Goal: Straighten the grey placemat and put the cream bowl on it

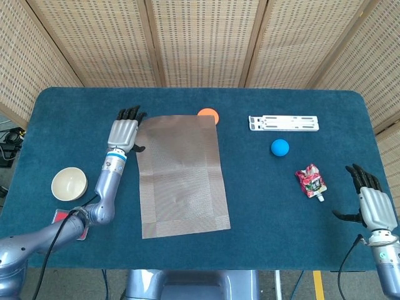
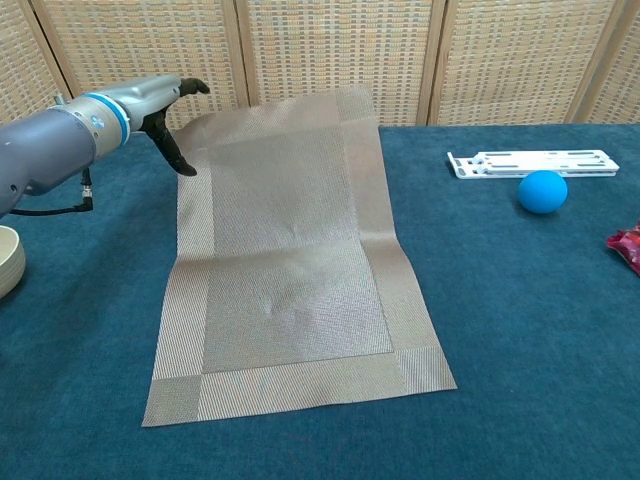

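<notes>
The grey placemat [image 1: 181, 175] [image 2: 285, 270] is unfolded to full length, its near half flat on the blue table and its far half raised off the cloth. My left hand [image 1: 124, 132] [image 2: 165, 105] is wide open at the mat's far left corner. The cream bowl [image 1: 69, 184] [image 2: 8, 262] sits on the table at the left, apart from the mat. Down at the right front edge, my right hand [image 1: 371, 203] hovers with fingers spread and nothing in it; the chest view does not show it.
An orange disc [image 1: 209, 113] is partly hidden behind the mat's far edge. A white rail [image 1: 284, 123], a blue ball [image 1: 279, 147] and a red snack packet [image 1: 310, 180] lie on the right half. A red flat box [image 1: 62, 219] peeks out by my left arm.
</notes>
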Motion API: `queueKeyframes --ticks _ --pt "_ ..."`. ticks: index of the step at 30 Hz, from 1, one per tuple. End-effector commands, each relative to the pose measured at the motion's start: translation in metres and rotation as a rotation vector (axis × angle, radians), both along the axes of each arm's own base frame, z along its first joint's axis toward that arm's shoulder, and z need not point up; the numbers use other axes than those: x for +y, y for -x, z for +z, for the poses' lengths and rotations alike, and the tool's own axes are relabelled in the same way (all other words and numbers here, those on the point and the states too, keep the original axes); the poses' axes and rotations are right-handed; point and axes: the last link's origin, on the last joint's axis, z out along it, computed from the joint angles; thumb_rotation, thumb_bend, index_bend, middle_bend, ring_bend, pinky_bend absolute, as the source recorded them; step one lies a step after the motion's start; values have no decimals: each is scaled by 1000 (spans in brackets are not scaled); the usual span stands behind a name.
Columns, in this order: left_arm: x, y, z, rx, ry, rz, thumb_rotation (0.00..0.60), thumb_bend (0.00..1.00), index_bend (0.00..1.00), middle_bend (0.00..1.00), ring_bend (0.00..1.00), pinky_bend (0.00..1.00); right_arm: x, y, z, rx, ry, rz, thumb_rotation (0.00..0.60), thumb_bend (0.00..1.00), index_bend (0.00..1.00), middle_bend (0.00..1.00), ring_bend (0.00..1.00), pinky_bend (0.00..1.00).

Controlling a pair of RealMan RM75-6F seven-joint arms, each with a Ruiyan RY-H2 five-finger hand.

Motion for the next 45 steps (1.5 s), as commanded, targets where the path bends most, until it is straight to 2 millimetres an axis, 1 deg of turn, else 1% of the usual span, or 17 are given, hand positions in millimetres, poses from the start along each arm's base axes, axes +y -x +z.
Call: queueKeyframes --ticks 1,4,5,9,14,17,18,20,23,24,26,27,31,35,40,43,45 --pt "4 2 -2 -21 -4 8 600 0 0 0 0 0 -1 0 -1 3 -3 -2 600 60 0 0 0 0" --pt "2 12 5 -40 -15 6 600 0 0 0 0 0 0 0 -3 4 -7 -1 600 60 0 0 0 0" --pt "-6 21 12 -59 -28 6 600 0 0 0 0 0 0 -2 -4 3 -12 6 600 60 0 0 0 0" --pt "-34 39 29 -20 -15 -43 600 0 0 0 0 0 2 -3 -7 4 -25 19 600 60 0 0 0 0" --pt "-82 58 50 71 -62 -86 600 0 7 0 0 0 3 -4 -12 7 -49 30 600 59 0 0 0 0" --pt "-109 66 59 67 -82 -92 600 0 7 0 0 0 3 -5 -13 7 -52 40 600 60 0 0 0 0" --pt "-121 70 62 66 -88 -94 600 0 7 0 0 0 3 -6 -14 8 -55 49 600 60 0 0 0 0" --pt "-132 75 65 74 -90 -100 600 0 7 0 0 0 4 -7 -15 8 -57 56 600 60 0 0 0 0" --pt "-163 87 75 82 -110 -107 600 0 6 0 0 0 6 -9 -17 17 -64 75 600 59 0 0 0 0" --pt "-177 93 80 71 -116 -100 600 0 5 0 0 0 8 -11 -18 20 -69 86 600 58 0 0 0 0" --pt "-189 97 84 63 -121 -98 600 0 3 0 0 0 9 -12 -19 23 -71 94 600 54 0 0 0 0" --pt "-199 102 88 63 -125 -92 600 0 2 0 0 0 10 -13 -20 28 -75 103 600 52 0 0 0 0" --pt "-219 114 97 70 -138 -77 600 0 0 0 0 0 12 -15 -24 43 -87 120 600 44 0 0 0 0" --pt "-230 123 104 52 -155 -59 600 0 0 0 0 0 15 -18 -34 57 -117 136 600 42 0 0 0 0" --pt "-234 125 108 31 -160 -61 600 0 0 0 0 0 22 -32 -73 27 -207 179 600 43 0 0 0 0" --pt "-236 125 108 27 -154 -66 600 0 0 0 0 0 22 -50 -97 -5 -241 231 600 42 0 0 0 0" --pt "-236 126 108 25 -154 -66 600 0 0 0 0 0 23 -58 -106 -14 -246 254 600 42 0 0 0 0"
